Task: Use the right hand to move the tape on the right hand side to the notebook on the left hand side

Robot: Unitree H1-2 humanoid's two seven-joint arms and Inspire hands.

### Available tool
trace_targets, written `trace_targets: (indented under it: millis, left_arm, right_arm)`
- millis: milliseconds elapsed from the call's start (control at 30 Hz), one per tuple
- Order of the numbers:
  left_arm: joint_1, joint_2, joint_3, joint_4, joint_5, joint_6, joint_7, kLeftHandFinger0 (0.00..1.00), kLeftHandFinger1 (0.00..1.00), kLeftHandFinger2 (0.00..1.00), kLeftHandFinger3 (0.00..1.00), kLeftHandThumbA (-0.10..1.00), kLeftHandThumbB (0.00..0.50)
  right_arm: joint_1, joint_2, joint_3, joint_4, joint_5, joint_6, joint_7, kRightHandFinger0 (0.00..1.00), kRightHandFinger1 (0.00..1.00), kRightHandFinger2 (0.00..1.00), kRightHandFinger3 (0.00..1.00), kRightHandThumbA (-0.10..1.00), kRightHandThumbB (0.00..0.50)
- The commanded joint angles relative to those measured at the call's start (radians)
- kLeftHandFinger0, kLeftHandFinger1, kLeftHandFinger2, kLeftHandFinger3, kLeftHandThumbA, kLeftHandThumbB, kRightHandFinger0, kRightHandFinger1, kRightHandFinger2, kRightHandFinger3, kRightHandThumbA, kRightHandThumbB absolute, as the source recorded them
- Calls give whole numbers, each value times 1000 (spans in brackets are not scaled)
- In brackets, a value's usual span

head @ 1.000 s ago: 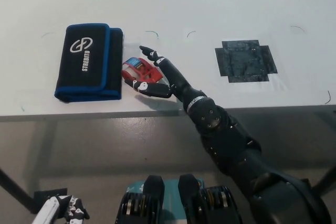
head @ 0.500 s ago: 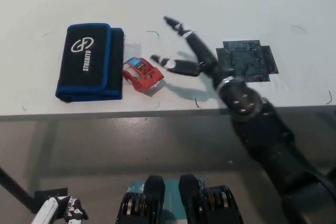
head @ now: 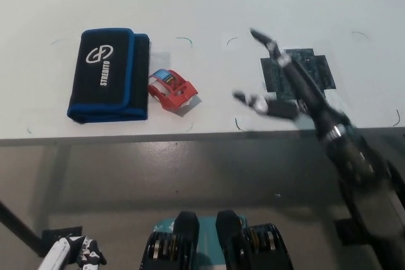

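Note:
A red tape dispenser (head: 172, 90) lies on the white table (head: 209, 4), right beside the right edge of the black, blue-trimmed notebook case (head: 108, 74), not on top of it. My black right hand (head: 283, 81) hovers open to the right of the tape, fingers spread, partly over a dark square patch (head: 297, 73). Nothing is in it. My white left hand (head: 71, 253) rests low at the bottom left, below the table.
The table's front edge (head: 190, 136) runs across the middle of the picture. Small pen marks dot the tabletop around the objects. Floor shows below the edge.
My right hand has let go of the red tape beside the notebook case and drawn back to the right, open, to over the dark patch. The tape stays put.

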Motion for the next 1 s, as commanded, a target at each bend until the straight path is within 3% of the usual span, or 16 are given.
trace_targets:
  millis: [0, 33, 100, 267, 333, 400, 567, 733, 967]
  left_arm:
    - [-9, 18, 13, -17, 1, -25, -9, 275, 211, 249, 410, 185, 5]
    - [-11, 18, 12, -14, 5, -26, -8, 275, 211, 249, 409, 188, 5]
    - [-7, 21, 15, -15, 1, -18, -10, 283, 217, 255, 412, 196, 3]
    - [-14, 16, 13, -15, -4, -13, -11, 282, 214, 248, 412, 178, 6]
    - [-16, 16, 13, -4, 1, -30, -8, 275, 211, 246, 410, 167, 8]
    - [-15, 16, 19, -5, 2, -26, -4, 275, 211, 244, 407, 179, 11]
    - [-16, 23, 21, 3, 11, -41, -6, 283, 224, 261, 418, 214, 3]
    - [0, 14, 28, -2, -1, -35, -4, 280, 216, 250, 415, 162, 7]
    - [1, 10, 33, 3, -8, -34, -6, 274, 211, 254, 412, 115, 4]
  right_arm:
    - [259, -96, -36, -457, 79, 82, 72, 1000, 1000, 1000, 1000, 866, 341]
    - [304, -102, -38, -471, 71, 63, 64, 1000, 1000, 1000, 1000, 868, 326]
    - [377, -114, -37, -498, 49, 65, 62, 1000, 1000, 1000, 1000, 949, 350]
    - [528, -149, -53, -500, 27, 5, 39, 1000, 1000, 1000, 1000, 882, 268]
    - [597, -154, -69, -497, 30, 23, 32, 1000, 1000, 1000, 1000, 909, 269]
    - [599, -148, -70, -489, 13, 30, 30, 1000, 1000, 1000, 1000, 953, 280]
    - [642, -142, -73, -449, 39, 16, 32, 1000, 1000, 1000, 1000, 922, 205]
    - [616, -125, -64, -419, 28, 15, 30, 1000, 1000, 1000, 1000, 934, 231]
    - [611, -123, -48, -406, 1, -6, 31, 1000, 1000, 1000, 1000, 910, 189]
